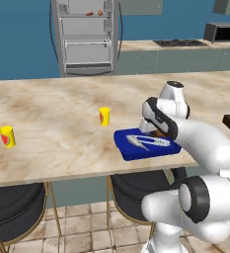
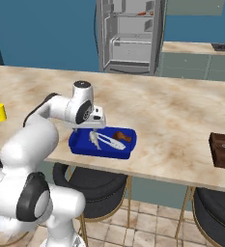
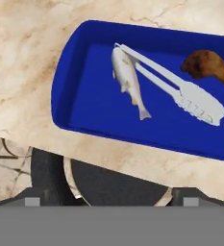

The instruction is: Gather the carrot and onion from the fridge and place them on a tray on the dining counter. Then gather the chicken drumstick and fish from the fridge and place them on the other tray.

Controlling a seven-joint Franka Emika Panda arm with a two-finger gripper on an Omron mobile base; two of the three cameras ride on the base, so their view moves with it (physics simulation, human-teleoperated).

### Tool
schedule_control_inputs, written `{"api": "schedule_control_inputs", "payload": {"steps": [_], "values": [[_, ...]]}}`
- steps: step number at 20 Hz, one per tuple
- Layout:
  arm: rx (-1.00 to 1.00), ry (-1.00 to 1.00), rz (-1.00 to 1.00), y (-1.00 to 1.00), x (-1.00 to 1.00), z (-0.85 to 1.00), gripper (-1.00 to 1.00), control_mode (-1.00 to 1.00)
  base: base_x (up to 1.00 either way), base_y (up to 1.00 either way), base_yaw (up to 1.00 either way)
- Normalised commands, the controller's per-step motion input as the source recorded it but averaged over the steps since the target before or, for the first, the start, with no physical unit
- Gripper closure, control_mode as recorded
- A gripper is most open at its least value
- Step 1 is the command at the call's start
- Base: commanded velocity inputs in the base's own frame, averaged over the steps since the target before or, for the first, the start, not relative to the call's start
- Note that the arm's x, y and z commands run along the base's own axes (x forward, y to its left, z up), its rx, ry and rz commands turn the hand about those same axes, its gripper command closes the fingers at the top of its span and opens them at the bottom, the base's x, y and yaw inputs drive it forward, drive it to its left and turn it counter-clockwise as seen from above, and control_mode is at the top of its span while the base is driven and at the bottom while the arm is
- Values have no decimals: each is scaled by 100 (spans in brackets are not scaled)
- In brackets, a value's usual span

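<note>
While the gripper (image 2: 95,126) hangs over the blue tray (image 3: 72,72) with its jaws spread wide and nothing between them, the fish (image 3: 128,79) lies released inside that tray. From the hand view, the fish sits left of centre on the tray floor, head toward 11 o'clock and tail toward 5 o'clock. White tongs (image 3: 180,91) lie just beside it, running from 10 o'clock to 4 o'clock, their joined end touching or nearly touching the fish's head. The chicken drumstick (image 3: 207,66) rests in the same tray at 2 o'clock from the fish, apart from it, near the tongs' flared tips.

Seen from the right base view, the blue tray sits at the near edge of the marble dining counter (image 2: 181,111), with a dark stool (image 2: 92,185) below it. A brown tray (image 2: 223,150) lies well apart at 3 o'clock along the same counter edge; what it holds is too small to tell. A yellow can (image 1: 104,116) stands on the counter at 10 o'clock from the blue tray in the left base view, and a second yellow can (image 1: 7,136) stands far off at 9 o'clock. Across the room at 12 o'clock the fridge (image 1: 87,37) stands open, small reddish items on its upper shelf too small to identify.
</note>
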Motion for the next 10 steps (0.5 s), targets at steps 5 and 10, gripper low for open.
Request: {"api": "schedule_control_inputs", "payload": {"steps": [5,10], "values": [[0,-2,-5,-16,-76,48,-100,-100,0,0,0],[0,-2,-3,-7,-95,14,-100,-100,0,0,0]]}}
